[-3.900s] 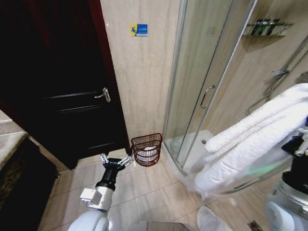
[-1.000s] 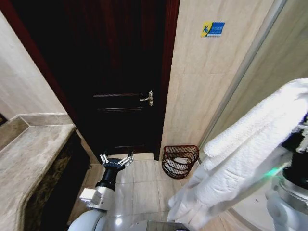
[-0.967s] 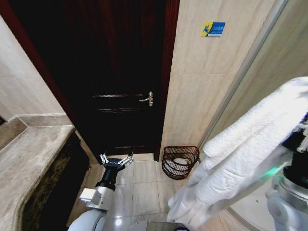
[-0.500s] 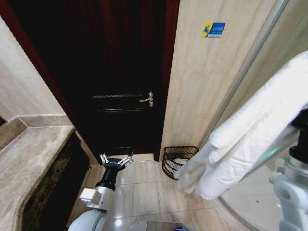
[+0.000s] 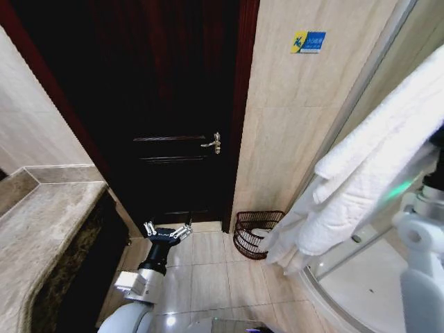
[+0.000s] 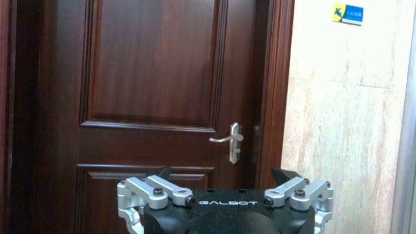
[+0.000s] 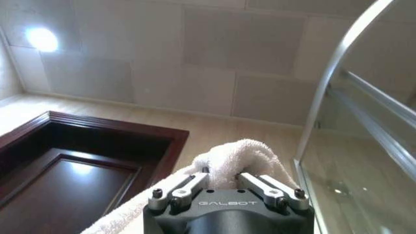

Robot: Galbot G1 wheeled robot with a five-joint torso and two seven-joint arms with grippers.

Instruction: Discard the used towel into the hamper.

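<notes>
Where the dark door point(image 5: 173, 111) meets the tiled wall point(image 5: 284, 125), the hamper point(image 5: 255, 232) stands on the floor tiles point(image 5: 208, 277), close to the foot of the wall. From the head view it is a round wire basket, upright, with its open mouth turned up, and something white lies in its bottom. The towel point(image 5: 368, 173) hangs in the air on the robot's right side. Its long axis runs slanted, from high at the right edge down toward the hamper. Its loose lower end dangles just in front of the hamper's right rim; I cannot tell whether it touches. The left gripper point(image 5: 166, 232) is held low over the floor near the door, well apart from the hamper, with its fingers spread wide and nothing between them. A marble counter point(image 5: 41, 229) is at the left, and a blue sign point(image 5: 308, 41) is high on the wall.

From the left wrist view, the left gripper point(image 6: 226, 183) points straight at the door, its fingers wide apart. The door handle point(image 6: 231, 141) and the blue sign point(image 6: 348, 13) are plain here.

From the right wrist view, the right gripper point(image 7: 224, 183) points up toward the ceiling point(image 7: 162, 58), and its fingers are closed upon a thick fold of the towel point(image 7: 237, 153). The shower's glass wall point(image 7: 364, 146) rises beside it.
</notes>
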